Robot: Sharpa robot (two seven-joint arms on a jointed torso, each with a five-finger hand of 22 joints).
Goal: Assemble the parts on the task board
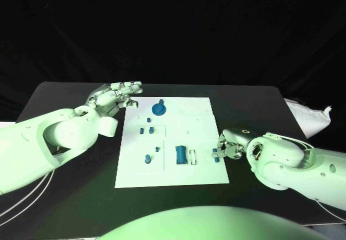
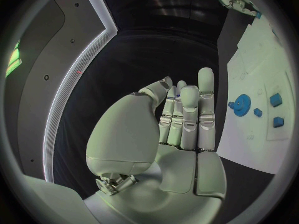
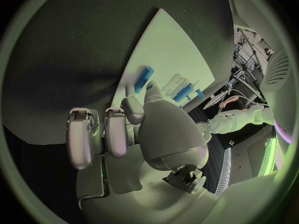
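Head view shows the white task board (image 1: 194, 172) lying in the middle of the black tabletop (image 1: 58, 100), a little below the centre of the frame. On the board's upper part sits a blue gear-shaped part (image 1: 158, 108). Further down lie several small blue parts (image 1: 146, 131), and toward the lower middle of the board a larger blue block (image 1: 180, 155) stands beside a pale strip.

At the upper left of the board, the left hand (image 1: 115, 95) hovers just off the board's top left corner. In the left wrist view this left hand (image 2: 181, 119) has its fingers (image 2: 206, 104) straight and side by side, with the thumb folded across toward them; a tiny blue spot shows at the fingertips, but whether anything is pinched there cannot be told. The same view shows the gear-shaped part (image 2: 243, 103) and three small blue pieces (image 2: 275, 100) on the board at the right of the circle.

At the right edge of the board, lower right of centre in the head view, the right hand (image 1: 229, 146) has its fingers drawn together on a small blue part (image 1: 215, 153) right at the board's edge. In the right wrist view, the right hand (image 3: 143, 129) has curled fingers (image 3: 115, 134), with a blue part (image 3: 144, 78) on the board beyond its fingertips.
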